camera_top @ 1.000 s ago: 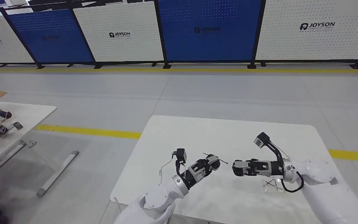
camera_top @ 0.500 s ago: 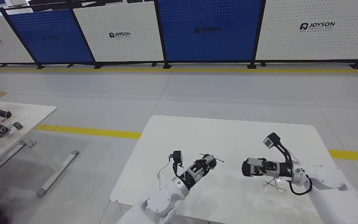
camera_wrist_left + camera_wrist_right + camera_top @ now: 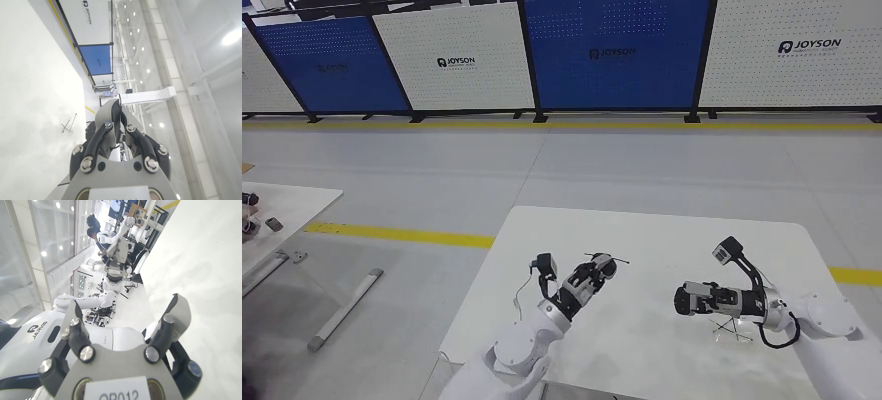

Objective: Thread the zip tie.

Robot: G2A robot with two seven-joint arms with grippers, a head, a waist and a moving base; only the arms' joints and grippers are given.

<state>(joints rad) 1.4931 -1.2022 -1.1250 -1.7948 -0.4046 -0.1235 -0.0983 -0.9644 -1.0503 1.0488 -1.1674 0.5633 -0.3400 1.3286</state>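
Note:
A thin black zip tie (image 3: 608, 259) is pinched in my left gripper (image 3: 599, 269), which hovers over the middle of the white table (image 3: 642, 235). In the left wrist view the fingers (image 3: 115, 113) are pressed together, and a short black end of the zip tie (image 3: 119, 98) pokes out past their tips. My right gripper (image 3: 680, 298) is held high over the table to the right of it, open and holding nothing. A clear gap separates the two grippers. In the right wrist view its fingers (image 3: 178, 308) stand wide apart, and the left gripper (image 3: 115, 262) shows farther off.
Several loose black zip ties (image 3: 732, 330) lie crossed on the table beneath the right forearm, seen too in the left wrist view (image 3: 68, 124). Blue and white pegboard panels (image 3: 617, 55) stand across the floor beyond the table.
The right gripper drew back to the right, then held still. The left gripper carried the zip tie up and to the left, so the gap between the grippers has widened.

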